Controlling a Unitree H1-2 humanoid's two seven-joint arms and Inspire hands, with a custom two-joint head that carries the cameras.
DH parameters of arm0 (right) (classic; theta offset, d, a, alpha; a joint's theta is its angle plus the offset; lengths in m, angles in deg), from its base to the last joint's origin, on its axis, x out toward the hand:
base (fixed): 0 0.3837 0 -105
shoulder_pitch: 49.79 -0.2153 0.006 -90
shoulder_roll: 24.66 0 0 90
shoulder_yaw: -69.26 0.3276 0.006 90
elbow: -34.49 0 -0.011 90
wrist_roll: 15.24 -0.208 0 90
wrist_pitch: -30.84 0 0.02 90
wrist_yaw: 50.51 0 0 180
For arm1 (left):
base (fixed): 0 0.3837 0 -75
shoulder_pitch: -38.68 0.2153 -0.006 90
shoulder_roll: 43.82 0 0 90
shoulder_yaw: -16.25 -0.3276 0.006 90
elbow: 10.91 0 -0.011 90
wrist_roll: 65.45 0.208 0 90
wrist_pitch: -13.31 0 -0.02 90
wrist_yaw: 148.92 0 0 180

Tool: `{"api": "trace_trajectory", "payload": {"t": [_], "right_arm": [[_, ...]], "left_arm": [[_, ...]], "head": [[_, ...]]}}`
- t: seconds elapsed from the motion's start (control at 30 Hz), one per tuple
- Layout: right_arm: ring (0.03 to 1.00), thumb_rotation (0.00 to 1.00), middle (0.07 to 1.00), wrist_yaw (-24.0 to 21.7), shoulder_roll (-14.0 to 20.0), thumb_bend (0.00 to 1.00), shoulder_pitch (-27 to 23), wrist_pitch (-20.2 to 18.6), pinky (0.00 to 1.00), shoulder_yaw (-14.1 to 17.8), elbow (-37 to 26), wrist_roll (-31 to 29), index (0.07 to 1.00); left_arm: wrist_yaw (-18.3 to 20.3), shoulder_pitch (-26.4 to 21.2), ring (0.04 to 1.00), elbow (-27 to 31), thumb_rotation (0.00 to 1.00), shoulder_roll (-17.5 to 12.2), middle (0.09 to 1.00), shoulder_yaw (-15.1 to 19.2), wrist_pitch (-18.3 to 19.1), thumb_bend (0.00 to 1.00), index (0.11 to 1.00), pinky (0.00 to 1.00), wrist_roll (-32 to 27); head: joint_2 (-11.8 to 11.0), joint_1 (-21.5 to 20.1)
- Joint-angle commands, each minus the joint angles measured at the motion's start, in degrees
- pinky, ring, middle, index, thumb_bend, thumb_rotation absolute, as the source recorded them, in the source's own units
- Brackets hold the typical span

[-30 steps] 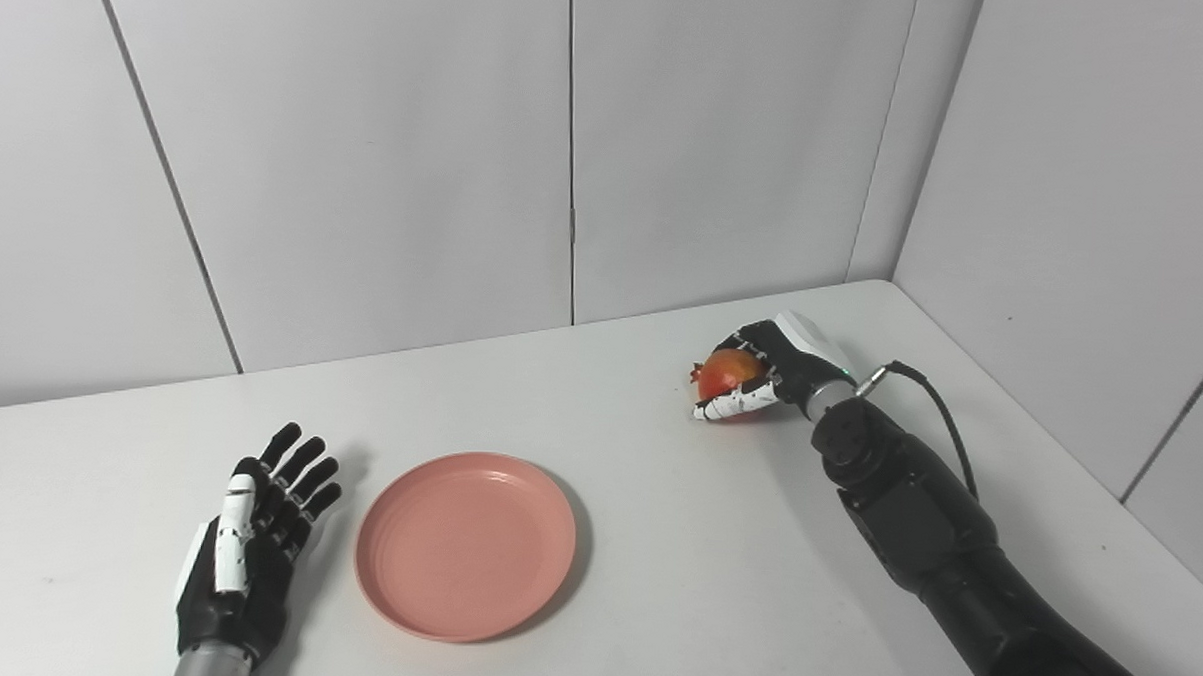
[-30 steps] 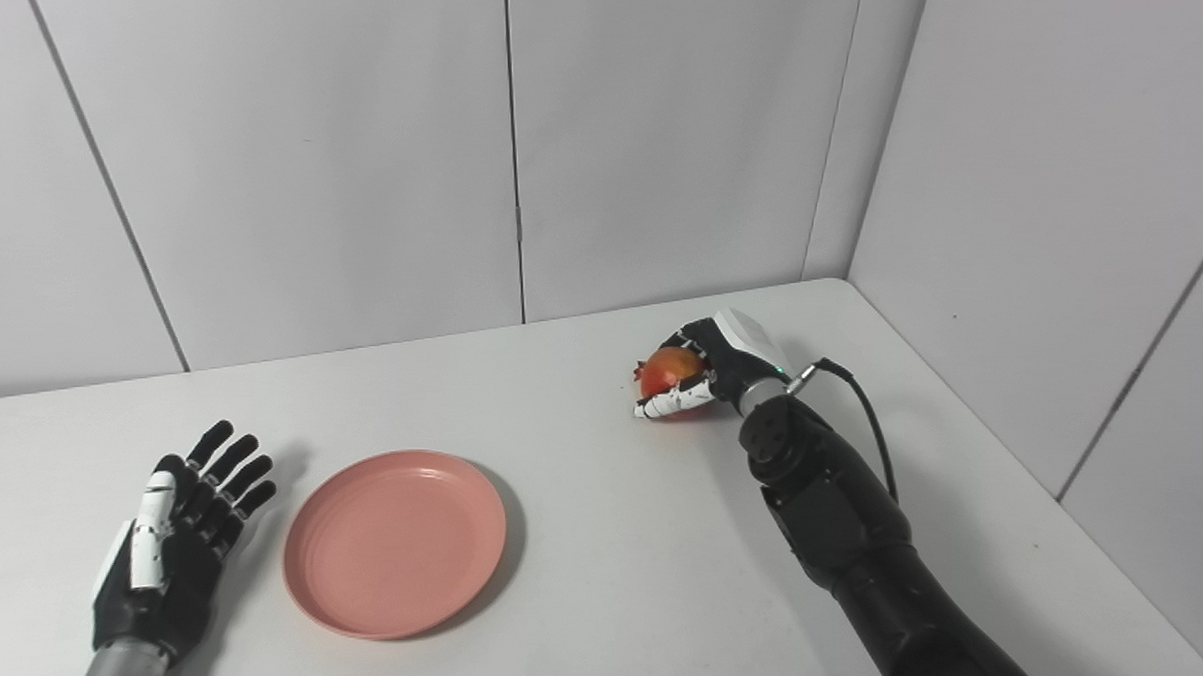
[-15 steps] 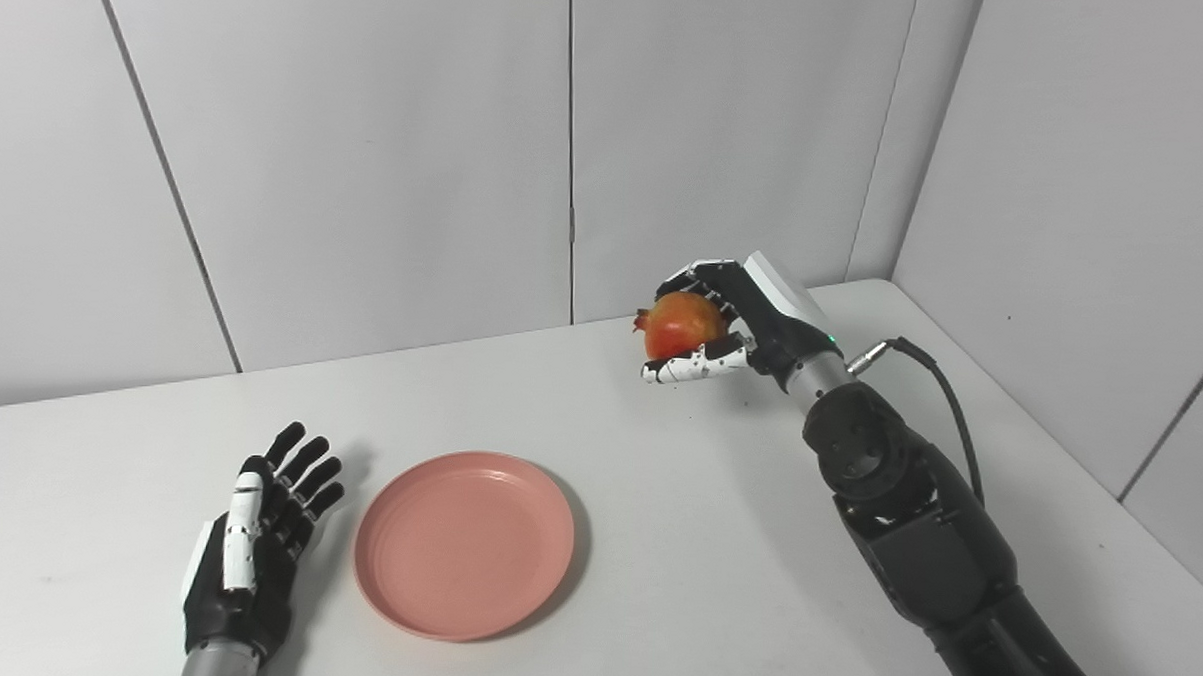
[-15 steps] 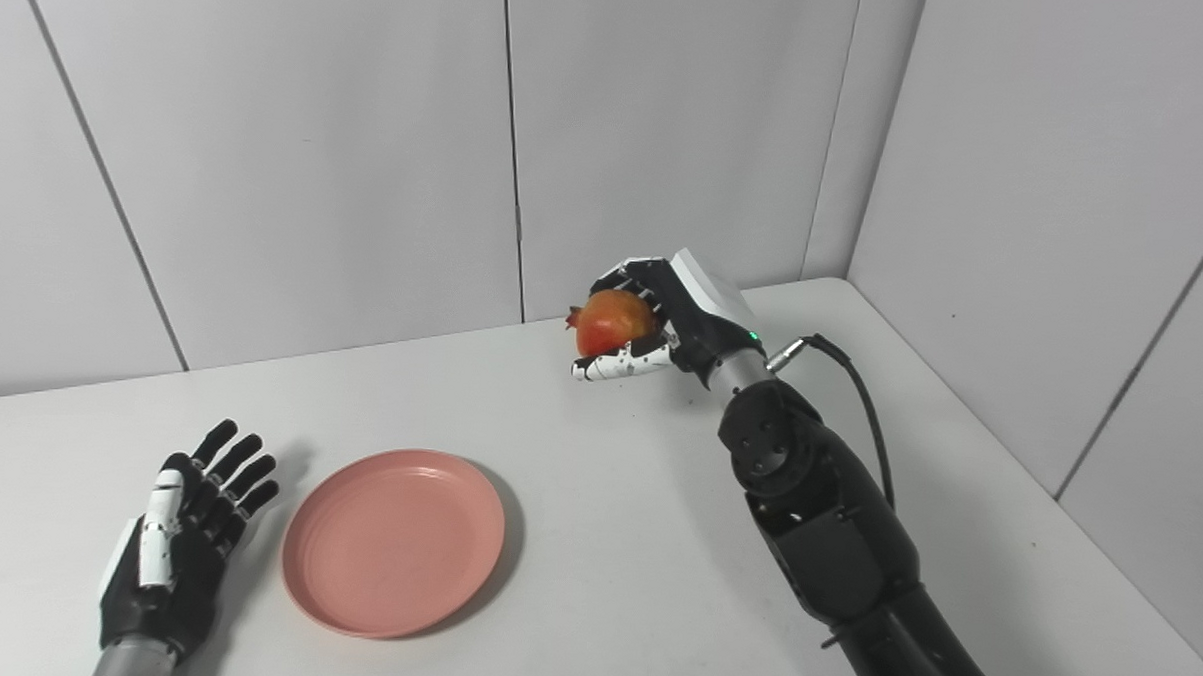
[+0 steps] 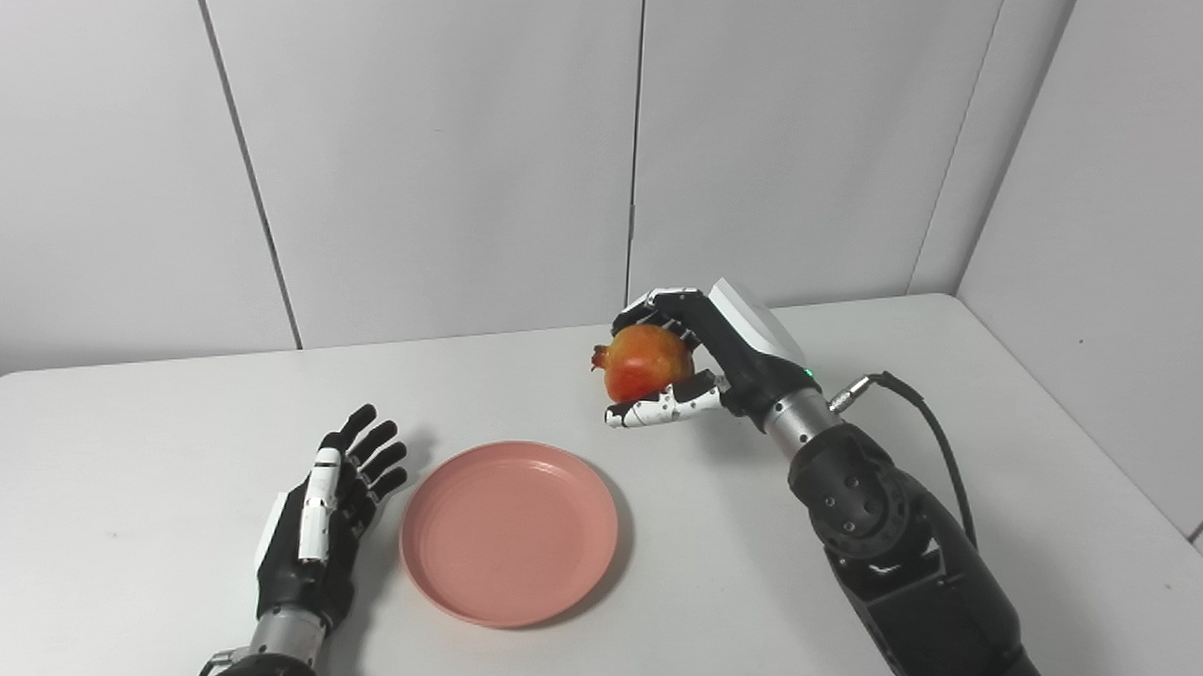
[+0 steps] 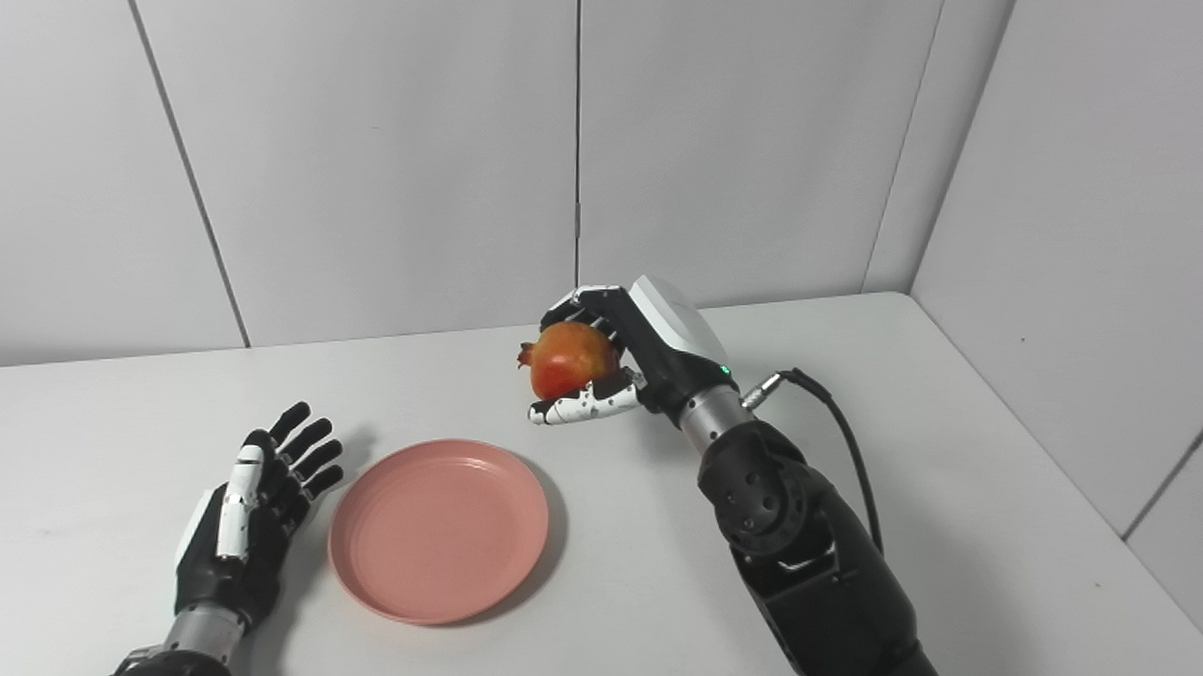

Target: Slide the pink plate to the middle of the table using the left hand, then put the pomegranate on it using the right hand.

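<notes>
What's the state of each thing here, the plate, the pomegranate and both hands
pink plate: upright, empty, on the table.
pomegranate: gripped, lifted off the table.
right hand: shut on the pomegranate, up and right of the plate.
left hand: open, beside the plate's left rim.

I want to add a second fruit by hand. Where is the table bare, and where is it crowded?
Bare: the table right of the right arm, and the far-left stretch behind the left hand. Crowded: the gap between that open hand and the pink plate, and above the plate's far rim, where the right hand holds the pomegranate.
</notes>
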Motion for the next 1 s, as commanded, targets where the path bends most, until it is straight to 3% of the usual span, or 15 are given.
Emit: {"api": "trace_trajectory", "payload": {"t": [0.0,0.13,0.33,0.53,0.7,0.9,0.97], "right_arm": [[0.516,0.06,0.554,0.2,-1.0,0.48,-3.5,3.8,0.46,-0.8,-1.0,0.8,0.581],[0.517,0.06,0.558,0.3,-3.1,0.50,-3.7,4.2,0.46,-2.7,1.0,1.4,0.575],[0.500,0.04,0.548,1.6,-6.6,0.50,-4.2,9.0,0.44,-6.2,8.0,2.6,0.576],[0.492,0.05,0.543,2.4,-9.3,0.50,-4.1,11.3,0.43,-6.9,12.6,3.1,0.572],[0.441,0.11,0.503,2.9,-10.5,0.50,-4.0,12.5,0.36,-8.1,15.4,4.8,0.554],[0.377,0.08,0.468,3.7,-11.3,0.49,-3.2,13.6,0.29,-9.0,17.0,5.7,0.563],[0.414,0.05,0.510,3.6,-11.4,0.49,-3.1,13.6,0.32,-9.4,17.4,6.1,0.584]], "left_arm": [[-0.6,0.0,0.852,0.6,1.00,0.8,0.868,-0.6,0.7,0.43,0.857,0.85,0.7],[-1.1,0.0,0.847,0.7,1.00,1.4,0.863,-1.0,0.6,0.44,0.853,0.84,1.4],[-2.1,-0.3,0.844,0.7,1.00,2.2,0.861,-1.6,0.3,0.44,0.849,0.82,2.9],[-3.2,-0.6,0.846,0.7,1.00,3.0,0.865,-2.0,0.2,0.43,0.853,0.82,4.3],[-5.0,-1.1,0.850,0.3,1.00,4.1,0.866,-2.1,-1.0,0.41,0.850,0.82,5.8],[-6.2,-1.5,0.865,0.5,1.00,4.9,0.875,-2.6,-1.2,0.41,0.857,0.84,7.2],[-6.5,-1.6,0.871,0.4,1.00,5.0,0.881,-2.7,-1.9,0.41,0.862,0.85,7.8]], "head": [[0.0,0.1],[0.5,2.0],[1.4,5.9],[2.3,8.4],[3.0,10.8],[3.7,12.3],[4.0,12.7]]}}
